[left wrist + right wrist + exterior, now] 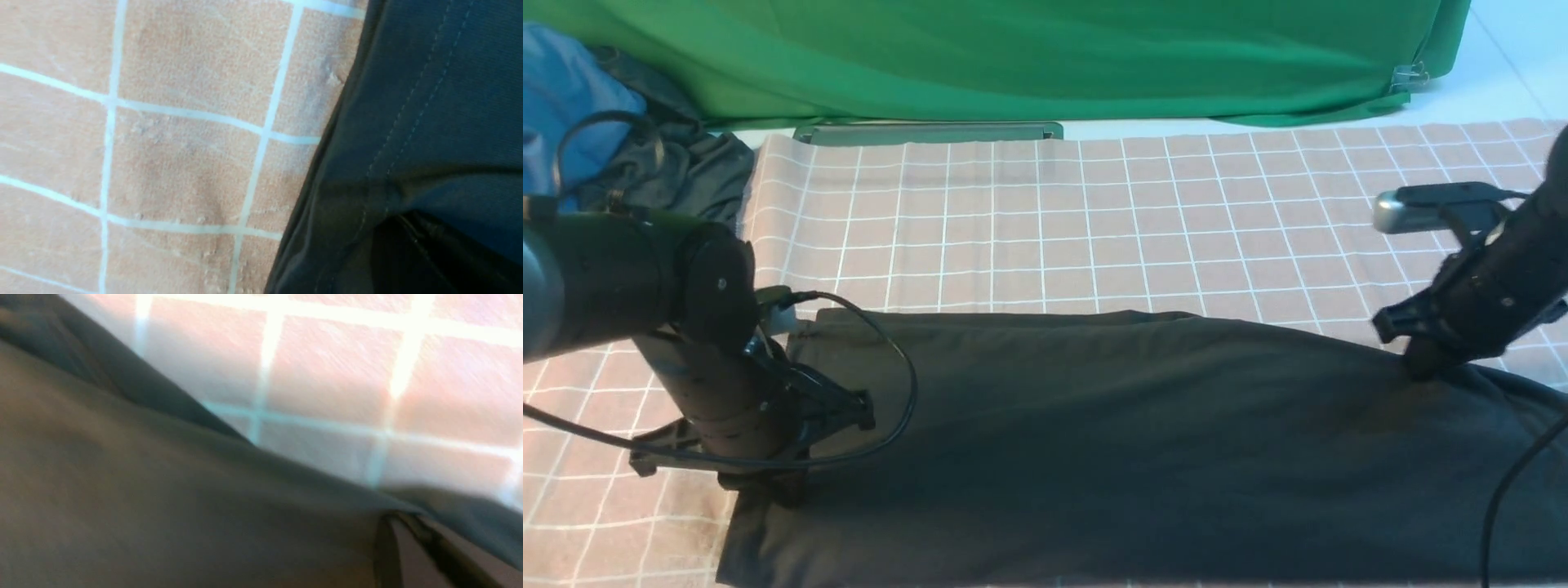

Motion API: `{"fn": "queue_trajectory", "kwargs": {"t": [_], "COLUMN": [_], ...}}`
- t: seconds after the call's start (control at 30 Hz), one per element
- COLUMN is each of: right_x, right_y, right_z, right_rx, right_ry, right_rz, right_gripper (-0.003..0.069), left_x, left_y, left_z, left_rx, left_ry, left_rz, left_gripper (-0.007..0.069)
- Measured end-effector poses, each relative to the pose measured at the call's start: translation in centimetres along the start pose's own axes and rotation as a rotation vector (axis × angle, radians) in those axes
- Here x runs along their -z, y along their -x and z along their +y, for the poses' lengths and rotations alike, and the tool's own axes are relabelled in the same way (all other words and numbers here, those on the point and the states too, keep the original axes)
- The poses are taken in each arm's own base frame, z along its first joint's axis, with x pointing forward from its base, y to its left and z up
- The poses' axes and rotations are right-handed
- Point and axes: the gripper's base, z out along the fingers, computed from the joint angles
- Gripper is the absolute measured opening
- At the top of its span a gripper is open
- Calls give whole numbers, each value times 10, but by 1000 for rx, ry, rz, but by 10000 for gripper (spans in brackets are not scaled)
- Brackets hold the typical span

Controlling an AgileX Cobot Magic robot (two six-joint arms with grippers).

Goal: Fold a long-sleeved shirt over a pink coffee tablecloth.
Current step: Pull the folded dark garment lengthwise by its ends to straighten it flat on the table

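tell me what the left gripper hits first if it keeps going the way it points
The black long-sleeved shirt: the left gripper points down at its near-left corner, apparently touching it.

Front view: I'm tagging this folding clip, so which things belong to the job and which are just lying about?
Job in hand: long-sleeved shirt; pink coffee tablecloth; left gripper and right gripper, both shut on the shirt.
Lying about: green cloth; blue garment; dark grey garment; grey-green bar beyond the tablecloth.
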Motion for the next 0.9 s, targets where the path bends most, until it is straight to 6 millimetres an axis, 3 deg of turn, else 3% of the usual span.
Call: {"fn": "queue_trajectory", "kwargs": {"t": [0.07,0.13,0.2,0.27,0.37,0.4,0.43,0.5,0.67,0.9], "right_x": [7,33,50,75,85,84,79,69,41,10], "right_y": [-3,-11,-16,-29,-51,-54,-70,-86,-104,-103], "right_z": [-6,-21,-31,-54,-76,-79,-90,-99,-105,-114], "right_rx": [-9,-50,-87,-195,-302,-319,-367,-399,-377,-374], "right_ry": [-6,-20,-31,-54,-74,-74,-85,-103,-166,-173], "right_rz": [13,9,-11,-46,-27,-17,25,66,53,60], "right_gripper": [64,75,84,137,240,259,338,428,563,585], "left_x": [9,36,51,82,115,119,130,138,140,140], "left_y": [-1,-5,-10,-23,-46,-49,-63,-78,-110,-125], "left_z": [1,3,4,7,12,13,18,25,40,48], "left_rx": [1,0,-7,-23,-37,-39,-42,-50,-55,-58], "left_ry": [-14,-67,-102,-194,-321,-332,-380,-408,-440,-454], "left_rz": [-30,-115,-156,-231,-319,-332,-371,-416,-478,-505], "left_gripper": [13,13,13,13,13,13,13,13,13,13]}}
